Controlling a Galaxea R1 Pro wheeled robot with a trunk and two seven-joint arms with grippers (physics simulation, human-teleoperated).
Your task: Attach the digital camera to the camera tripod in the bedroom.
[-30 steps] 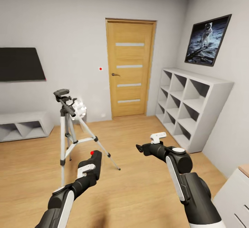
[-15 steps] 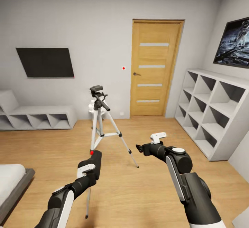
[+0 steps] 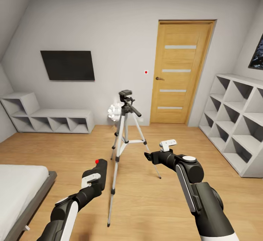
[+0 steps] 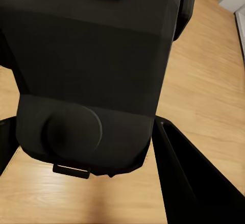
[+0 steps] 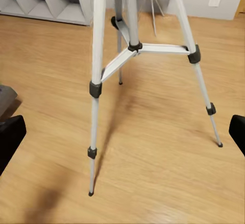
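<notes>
The camera tripod (image 3: 126,131) stands on the wood floor in the middle of the head view, silver legs spread, with a bare black head (image 3: 126,95) and a pan handle. My left gripper (image 3: 97,177) is shut on the digital camera (image 3: 100,169), which is black with a red dot on top and held low, left of the tripod's near leg. In the left wrist view the camera (image 4: 92,71) sits between the dark fingers (image 4: 189,183). My right gripper (image 3: 148,157) is open, right of the tripod. Its wrist view looks at the tripod's legs (image 5: 130,50).
An oak door (image 3: 180,72) is in the far wall. White cube shelves (image 3: 241,124) line the right wall, and a low white shelf unit (image 3: 54,118) sits at the far left. A grey bed's corner (image 3: 22,186) is near left. A black panel (image 3: 69,65) hangs on the wall.
The whole view has swung left: the tripod now sits at the picture's centre, and the bed has come in. Both arms keep their pose, the camera still held.
</notes>
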